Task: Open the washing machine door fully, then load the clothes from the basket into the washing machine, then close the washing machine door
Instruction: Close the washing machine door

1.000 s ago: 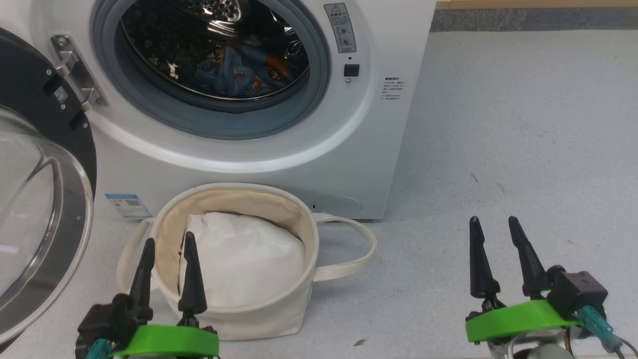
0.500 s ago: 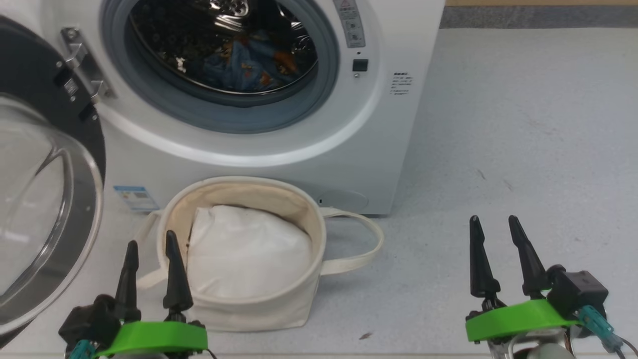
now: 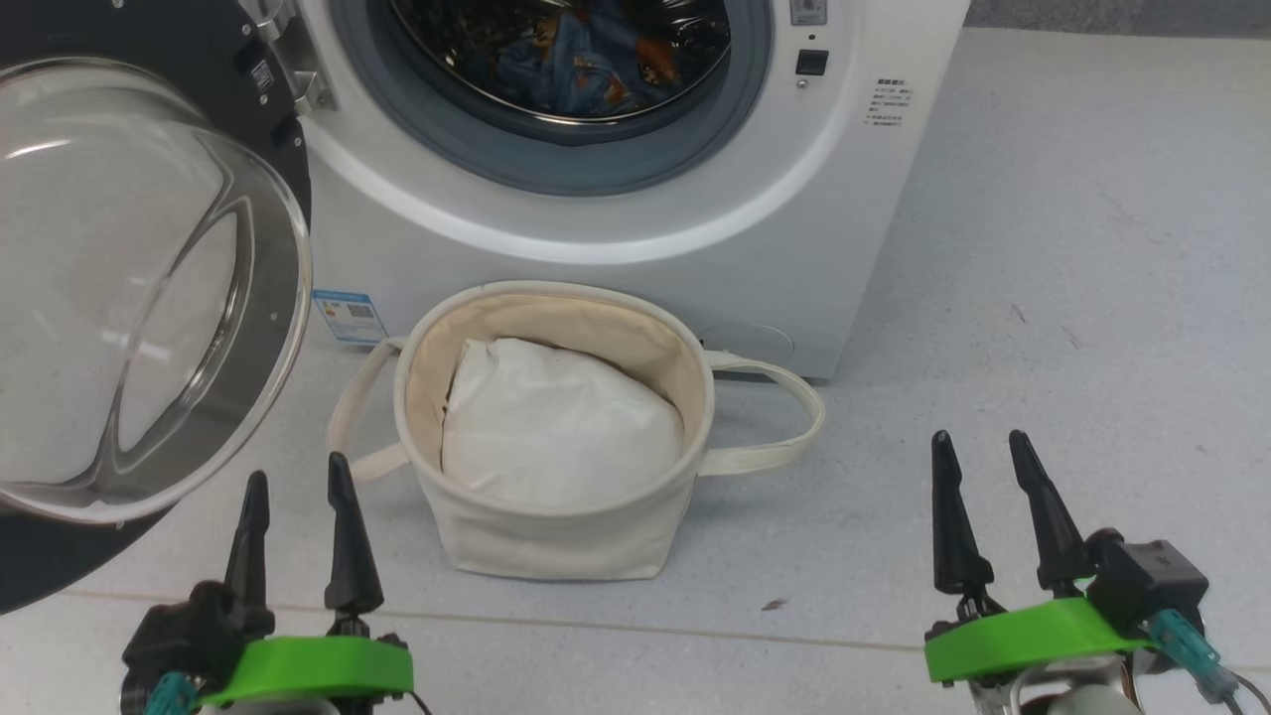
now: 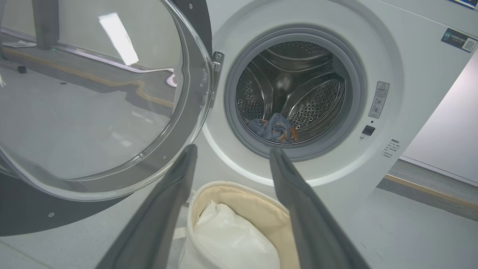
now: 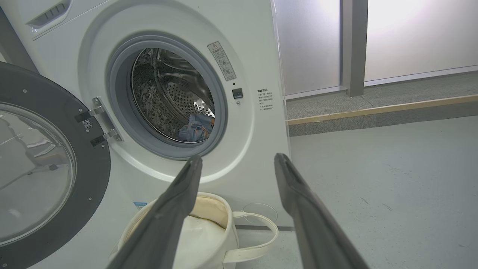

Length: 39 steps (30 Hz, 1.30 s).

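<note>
The white washing machine (image 3: pixel 635 209) stands with its black-rimmed glass door (image 3: pixel 129 288) swung wide to the left. The blue bear-print clothes (image 3: pixel 586 60) lie inside the steel drum, also seen as clothes (image 4: pixel 276 129) and clothes (image 5: pixel 196 129). The cream basket (image 3: pixel 556 536) sits on the floor before the machine, holding a plain white bundle (image 3: pixel 556 427). My left gripper (image 3: pixel 295 475) is open and empty at the lower left, left of the basket. My right gripper (image 3: pixel 978 439) is open and empty at the lower right, over bare floor.
Pale grey floor (image 3: pixel 1072 298) spreads to the right of the machine. A blue label sticker (image 3: pixel 350 316) marks its lower left corner. One basket handle (image 3: pixel 784 417) loops out toward the right. In the right wrist view, a raised kerb (image 5: pixel 381 112) and glass wall lie beyond.
The head view has shifted, so the machine and basket sit further right and higher. My left gripper no longer overlaps the basket's rim in that view. Both grippers stay open.
</note>
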{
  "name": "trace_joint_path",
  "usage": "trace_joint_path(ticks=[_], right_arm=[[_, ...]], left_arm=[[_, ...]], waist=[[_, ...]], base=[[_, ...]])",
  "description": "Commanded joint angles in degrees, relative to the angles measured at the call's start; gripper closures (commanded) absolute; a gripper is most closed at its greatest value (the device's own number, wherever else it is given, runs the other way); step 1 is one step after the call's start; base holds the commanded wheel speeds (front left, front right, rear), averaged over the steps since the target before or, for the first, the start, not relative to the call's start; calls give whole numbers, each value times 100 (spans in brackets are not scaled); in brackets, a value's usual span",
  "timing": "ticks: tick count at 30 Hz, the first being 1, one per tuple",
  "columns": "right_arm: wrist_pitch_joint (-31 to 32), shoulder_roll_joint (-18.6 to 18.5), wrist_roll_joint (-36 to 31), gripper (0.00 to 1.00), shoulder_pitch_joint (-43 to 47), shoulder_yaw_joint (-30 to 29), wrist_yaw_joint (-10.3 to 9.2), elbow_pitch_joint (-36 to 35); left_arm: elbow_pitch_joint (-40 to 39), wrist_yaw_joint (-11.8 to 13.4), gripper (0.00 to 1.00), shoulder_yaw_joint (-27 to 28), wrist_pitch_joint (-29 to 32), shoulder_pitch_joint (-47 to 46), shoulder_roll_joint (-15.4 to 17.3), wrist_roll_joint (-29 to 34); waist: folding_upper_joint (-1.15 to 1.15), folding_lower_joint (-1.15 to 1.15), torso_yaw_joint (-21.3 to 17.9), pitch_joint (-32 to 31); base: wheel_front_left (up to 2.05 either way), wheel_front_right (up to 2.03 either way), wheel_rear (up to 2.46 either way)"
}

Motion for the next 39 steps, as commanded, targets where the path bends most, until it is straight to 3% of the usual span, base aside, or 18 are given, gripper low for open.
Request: trace_joint_path(ticks=[1,18,39], right_arm=[[-71,-18,-14,0,-134,138,0,-179],[-71,-18,-34,0,-191,185,0,-173],[-71,-18,14,0,-112,262,0,-110]], left_arm=[[-218,39,0,173,-27,-244,42,62],[-155,96,0,9,-27,-322,42,223],[-83,-53,0,74,-27,-249,42,190]], waist=[[0,1,16,26],[0,1,88,114],[0,1,67,-39]], base=[[-41,41,0],[-2,2,0],[0,0,0]])
